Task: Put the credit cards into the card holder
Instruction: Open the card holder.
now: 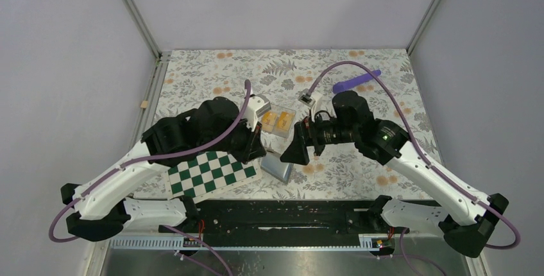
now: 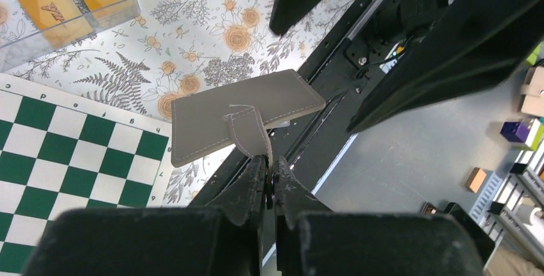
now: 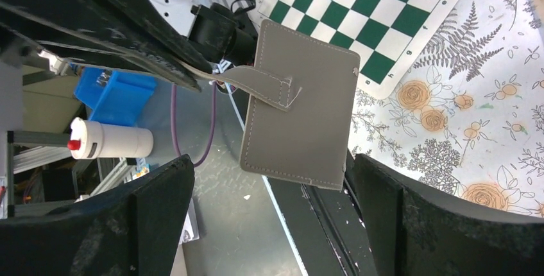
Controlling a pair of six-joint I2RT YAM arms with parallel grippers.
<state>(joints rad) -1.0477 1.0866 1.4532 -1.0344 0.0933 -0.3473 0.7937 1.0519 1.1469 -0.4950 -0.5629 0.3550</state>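
Left pincer (image 2: 269, 163) clenched on strap (image 2: 247, 128) of card holder (image 2: 205, 122), hidden overhead; right pincer (image 3: 272, 208) released.

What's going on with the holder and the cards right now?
The left pincer is shut on the strap of the grey holder and holds it up near the table's near edge, beside the chessboard. The right pincer is wide open and faces the holder with a finger on each side, not touching it. Two orange cards lie in a clear box on the table; neither has been picked up yet.
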